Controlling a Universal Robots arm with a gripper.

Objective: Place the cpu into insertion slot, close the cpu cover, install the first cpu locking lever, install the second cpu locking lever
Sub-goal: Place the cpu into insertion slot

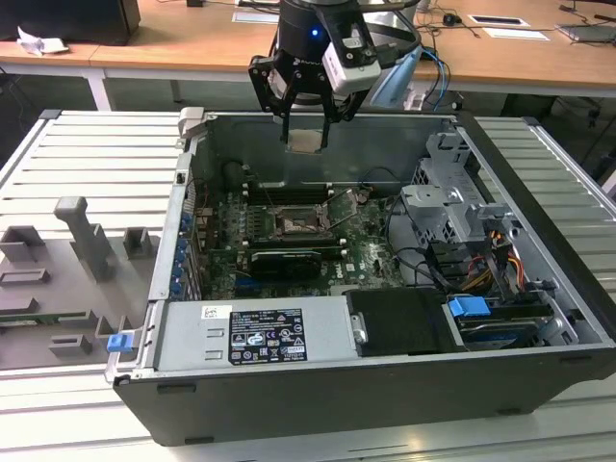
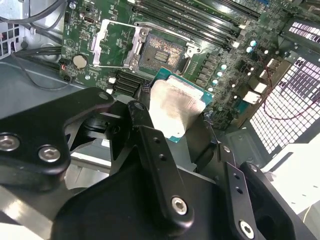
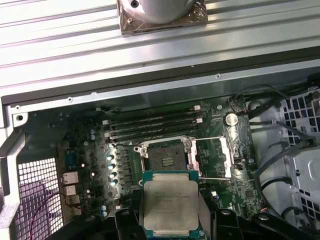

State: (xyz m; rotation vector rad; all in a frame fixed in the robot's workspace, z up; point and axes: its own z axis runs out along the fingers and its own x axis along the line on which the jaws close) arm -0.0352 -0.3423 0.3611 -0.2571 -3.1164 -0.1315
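White label (image 1: 265, 337) on the grey metal power supply box (image 1: 178, 332), on the near side of the socket in the exterior view. Can't make out the print, sorry. The black two-finger gripper (image 1: 306, 135) is clamped on the pale silver square cpu (image 1: 306, 142), hanging well above the small dark square insertion slot (image 1: 301, 223), not touching it. The thin silver cpu cover (image 3: 226, 159) is flipped open just beside the slot. In both wrist views the chip's green edge shows, but the fingers hide its sides.
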